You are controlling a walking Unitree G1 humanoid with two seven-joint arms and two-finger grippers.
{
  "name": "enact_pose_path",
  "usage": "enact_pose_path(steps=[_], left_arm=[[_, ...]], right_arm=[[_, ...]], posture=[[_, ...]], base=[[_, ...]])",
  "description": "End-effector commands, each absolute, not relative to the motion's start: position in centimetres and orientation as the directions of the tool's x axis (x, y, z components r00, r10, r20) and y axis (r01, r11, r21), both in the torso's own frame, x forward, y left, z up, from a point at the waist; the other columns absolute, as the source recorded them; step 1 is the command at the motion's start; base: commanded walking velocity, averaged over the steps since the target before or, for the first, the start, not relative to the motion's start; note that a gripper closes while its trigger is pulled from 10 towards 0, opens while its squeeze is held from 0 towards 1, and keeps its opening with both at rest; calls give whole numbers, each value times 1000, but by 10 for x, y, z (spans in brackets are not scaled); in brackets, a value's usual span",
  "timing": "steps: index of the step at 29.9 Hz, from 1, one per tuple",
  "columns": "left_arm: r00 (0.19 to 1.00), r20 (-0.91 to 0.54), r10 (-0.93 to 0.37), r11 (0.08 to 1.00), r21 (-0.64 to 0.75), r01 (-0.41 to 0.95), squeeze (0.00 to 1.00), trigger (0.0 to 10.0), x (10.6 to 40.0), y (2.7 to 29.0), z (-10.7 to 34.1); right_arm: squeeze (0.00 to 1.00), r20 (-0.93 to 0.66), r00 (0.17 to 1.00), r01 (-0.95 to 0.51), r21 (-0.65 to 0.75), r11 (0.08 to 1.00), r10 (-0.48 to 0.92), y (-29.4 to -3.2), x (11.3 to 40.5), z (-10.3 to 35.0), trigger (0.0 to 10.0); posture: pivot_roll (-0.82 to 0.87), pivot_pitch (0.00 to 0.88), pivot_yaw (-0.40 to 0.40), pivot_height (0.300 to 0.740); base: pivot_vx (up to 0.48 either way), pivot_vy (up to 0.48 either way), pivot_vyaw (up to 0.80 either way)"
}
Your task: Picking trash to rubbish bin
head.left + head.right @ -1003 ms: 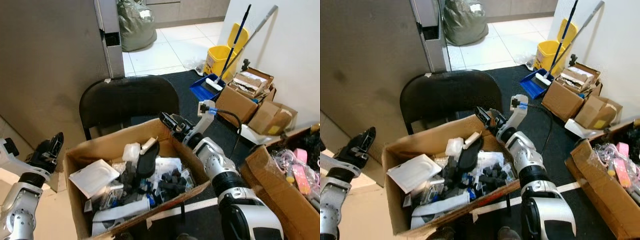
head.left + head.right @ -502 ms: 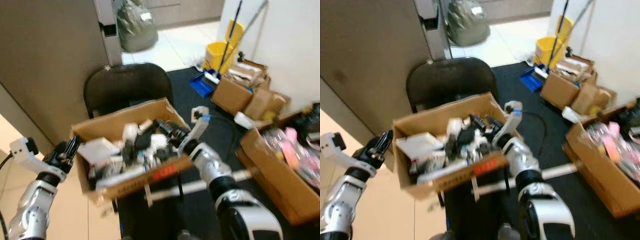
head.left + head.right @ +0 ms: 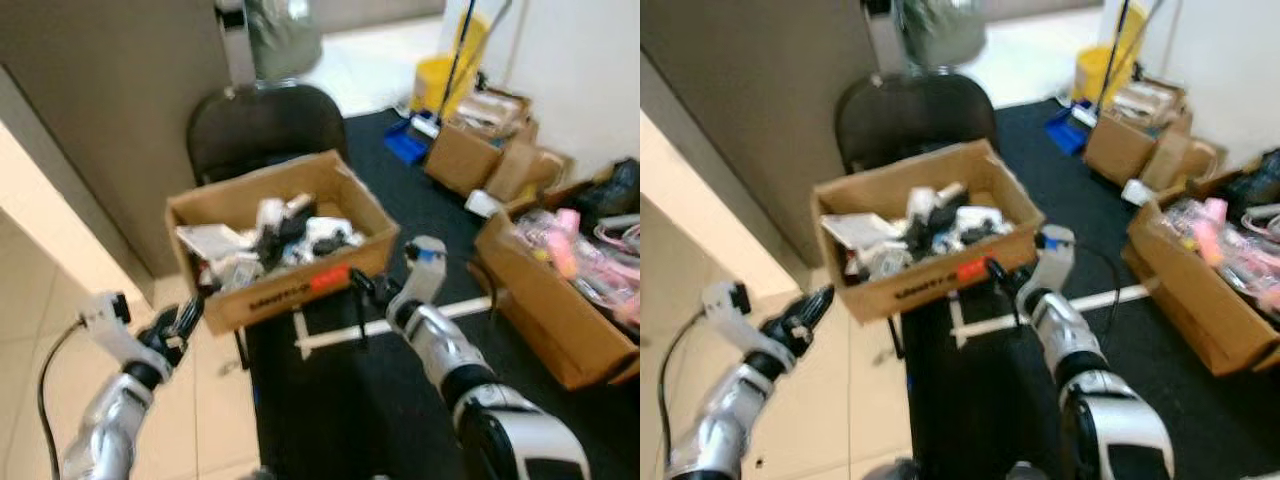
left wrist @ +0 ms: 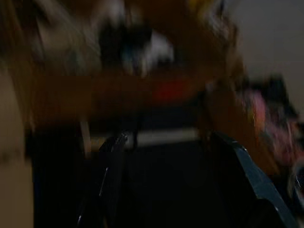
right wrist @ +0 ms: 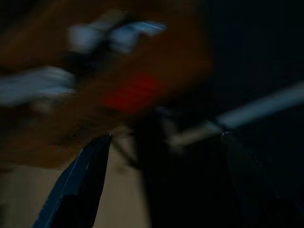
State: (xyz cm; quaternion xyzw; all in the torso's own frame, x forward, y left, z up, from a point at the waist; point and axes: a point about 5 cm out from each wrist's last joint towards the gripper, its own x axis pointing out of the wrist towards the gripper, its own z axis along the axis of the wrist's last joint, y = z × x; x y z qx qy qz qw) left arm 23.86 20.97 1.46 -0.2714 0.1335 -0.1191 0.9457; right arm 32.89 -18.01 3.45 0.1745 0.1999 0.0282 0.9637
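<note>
A cardboard box (image 3: 290, 290) full of mixed trash sits on a black chair (image 3: 262, 122). White packaging, black pieces and papers lie inside it. My right gripper (image 3: 362, 287) hangs low in front of the box's front right corner, over the black mat. In the blurred right wrist view its fingers (image 5: 80, 185) stand apart with nothing between them. My left gripper (image 3: 185, 315) is below the box's front left corner, above the tiled floor. The left wrist view is blurred too, and its fingers (image 4: 111, 180) are spread and empty, pointing at the box front.
To the right, an open cardboard box (image 3: 540, 300) holds pink items. Smaller boxes (image 3: 480, 160), a yellow mop bucket (image 3: 440, 95) and a blue dustpan (image 3: 405, 145) stand at the back right. A white strip (image 3: 330, 335) lies on the black mat. A grey wall (image 3: 110, 100) rises at the left.
The camera has pulled back, so the box looks smaller and farther. My right gripper has come out from over the box to low in front of it. My left gripper has dropped.
</note>
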Motion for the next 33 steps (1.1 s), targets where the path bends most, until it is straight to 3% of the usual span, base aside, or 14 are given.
enact_pose_path(steps=[1, 3, 4, 8, 9, 12, 16, 19, 23, 33], left_arm=[[915, -292, -277, 853, -514, 94, 0, 10000, 223, 215, -8], [857, -467, -218, 888, -459, -25, 0, 10000, 196, 218, -41], [787, -598, -152, 906, -403, -131, 0, 10000, 166, 223, -65], [709, -698, -106, 901, -369, -228, 0, 10000, 135, 224, -83], [615, -784, -83, 897, -327, -296, 0, 10000, 104, 222, -96], [578, -812, -77, 897, -310, -315, 0, 10000, 93, 221, -101], [458, -886, -74, 887, -268, -375, 0, 10000, 57, 212, -112], [443, -893, -81, 886, -268, -378, 0, 10000, 52, 206, -115], [483, -871, -84, 890, -284, -357, 0, 10000, 68, 203, -113], [505, -857, -106, 927, -269, -262, 0, 10000, 91, 208, -108]], right_arm=[[0, -435, 893, 39, 332, 942, 117, -175, 318, 19, 10000], [0, -517, 853, 95, 273, 957, 63, -186, 299, 0, 10000], [0, -586, 811, 151, 218, 964, 5, -197, 281, -16, 10000], [0, -647, 761, 192, 167, 967, -39, -207, 262, -31, 10000], [0, -706, 703, 231, 118, 966, -81, -217, 242, -45, 10000], [0, -727, 680, 244, 101, 965, -96, -220, 234, -50, 10000], [0, -806, 569, 287, 11, 958, -161, -233, 196, -70, 10000], [0, -843, 507, 280, -40, 959, -183, -237, 175, -80, 10000], [0, -887, 421, 232, -97, 968, -190, -239, 145, -92, 10000], [0, -888, 421, 189, -113, 975, -185, -236, 144, -93, 10000]], posture=[[-10, 82, 57, 740], [-12, 82, 59, 740], [-16, 84, 59, 740], [-18, 84, 59, 740], [-19, 83, 59, 740], [-19, 83, 59, 740], [-19, 80, 58, 740], [-20, 77, 56, 740], [-17, 71, 53, 740], [-45, 69, 77, 740]], base=[[0, 0, 0], [0, 0, 0], [0, 0, 0], [0, 0, 0], [0, 0, 0], [0, 0, 0], [0, -135, 0], [0, -364, 0], [0, -414, 0], [0, -401, 0]])
